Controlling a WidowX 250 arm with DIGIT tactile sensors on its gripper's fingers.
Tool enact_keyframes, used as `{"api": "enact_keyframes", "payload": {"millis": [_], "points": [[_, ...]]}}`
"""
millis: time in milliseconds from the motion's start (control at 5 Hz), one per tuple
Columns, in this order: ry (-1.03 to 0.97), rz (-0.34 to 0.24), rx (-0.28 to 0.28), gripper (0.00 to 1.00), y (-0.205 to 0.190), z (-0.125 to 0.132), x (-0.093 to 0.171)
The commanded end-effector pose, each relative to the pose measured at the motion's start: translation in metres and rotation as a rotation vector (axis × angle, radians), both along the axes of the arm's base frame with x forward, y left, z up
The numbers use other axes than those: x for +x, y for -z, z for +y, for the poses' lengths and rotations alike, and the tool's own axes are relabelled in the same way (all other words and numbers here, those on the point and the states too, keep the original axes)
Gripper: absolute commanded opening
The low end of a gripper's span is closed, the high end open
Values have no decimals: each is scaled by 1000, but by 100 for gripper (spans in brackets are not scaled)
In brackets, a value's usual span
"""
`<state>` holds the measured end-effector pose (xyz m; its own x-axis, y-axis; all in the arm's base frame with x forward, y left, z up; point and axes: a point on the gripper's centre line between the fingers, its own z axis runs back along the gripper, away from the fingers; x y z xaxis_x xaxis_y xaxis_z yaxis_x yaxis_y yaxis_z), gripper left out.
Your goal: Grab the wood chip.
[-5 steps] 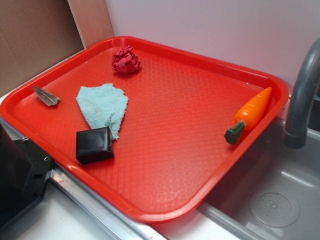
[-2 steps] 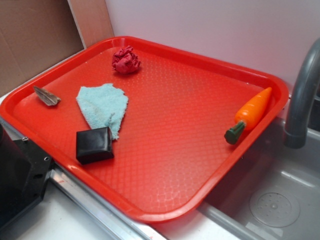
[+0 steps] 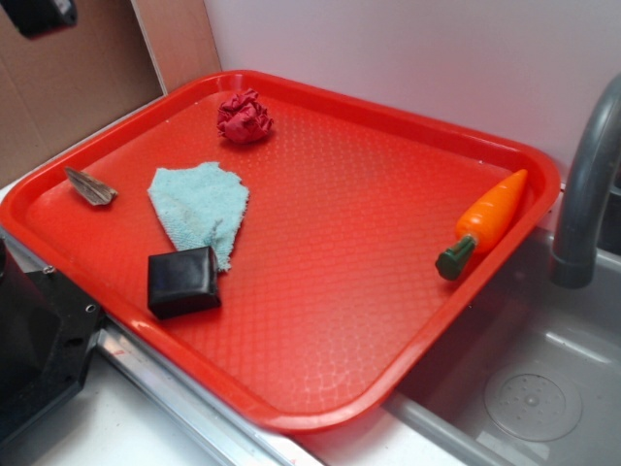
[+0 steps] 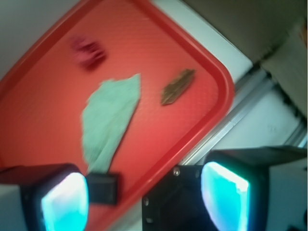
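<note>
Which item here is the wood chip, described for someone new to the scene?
Start at the red tray and go to its far left corner. The wood chip lies there alone, left of the light blue cloth. It is a thin grey-brown pointed sliver, unlike the square black block.

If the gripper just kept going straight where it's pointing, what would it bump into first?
Probably the red tray, near the blue cloth and black block. The open gripper is high and the view blurred, so that's uncertain.

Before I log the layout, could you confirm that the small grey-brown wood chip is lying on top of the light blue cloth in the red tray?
Not quite: the small grey-brown wood chip lies on the bare red tray, apart from the light blue cloth, near the tray's rim. The exterior view shows the gap; the wrist view agrees.
</note>
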<state>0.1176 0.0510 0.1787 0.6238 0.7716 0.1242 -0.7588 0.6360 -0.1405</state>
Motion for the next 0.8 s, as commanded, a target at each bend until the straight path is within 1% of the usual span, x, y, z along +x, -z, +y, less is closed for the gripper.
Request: {"api": "enact_keyframes", "payload": {"millis": [0, 200, 400, 600], "points": [[-444, -50, 35, 100, 53, 37, 5], [-544, -41, 166, 100, 90, 53, 17], [-587, -21, 162, 100, 119, 69, 24], [-569, 0, 157, 100, 137, 74, 31]]}}
